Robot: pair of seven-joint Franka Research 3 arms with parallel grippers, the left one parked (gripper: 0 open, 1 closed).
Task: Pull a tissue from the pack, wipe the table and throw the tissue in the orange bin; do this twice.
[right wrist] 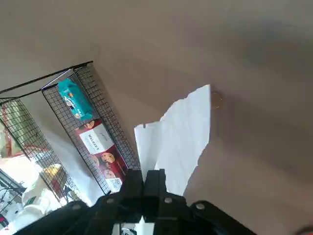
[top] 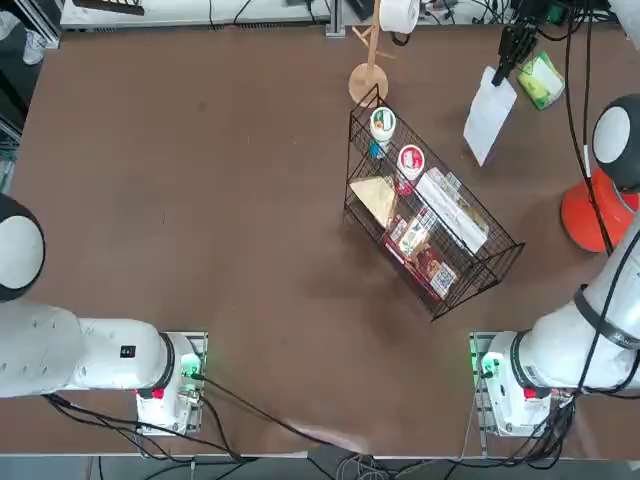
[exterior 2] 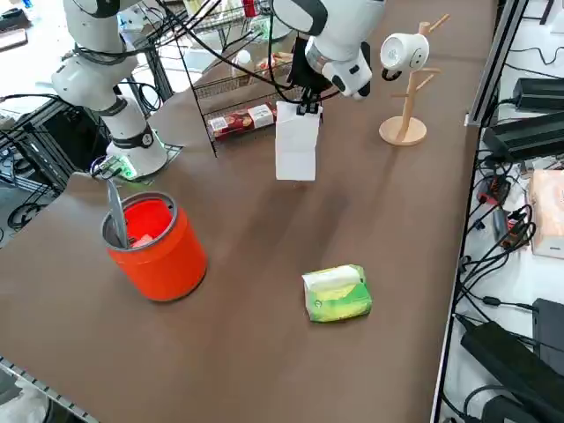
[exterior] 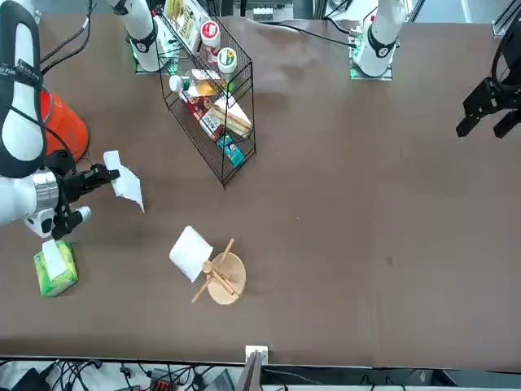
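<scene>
My right gripper (top: 510,62) is shut on a white tissue (top: 489,115), which hangs from its fingers above the brown table (top: 200,200). The same tissue (exterior 2: 297,141) dangles below the gripper (exterior 2: 306,104) in the right side view, and it spreads out beyond the closed fingers (right wrist: 149,182) in the wrist view. The light green pack (exterior 2: 337,293) with a white top lies on the table, apart from the gripper, toward the robot's right edge; it also shows as the pack (top: 541,80) in the top view. The orange bin (exterior 2: 154,238) stands upright further back toward the arm's base.
A black wire basket (top: 430,230) full of snack packets and cups lies near the table's middle right. A wooden mug stand (exterior 2: 404,84) with a white mug stands at the far edge. A grey stick leans inside the bin.
</scene>
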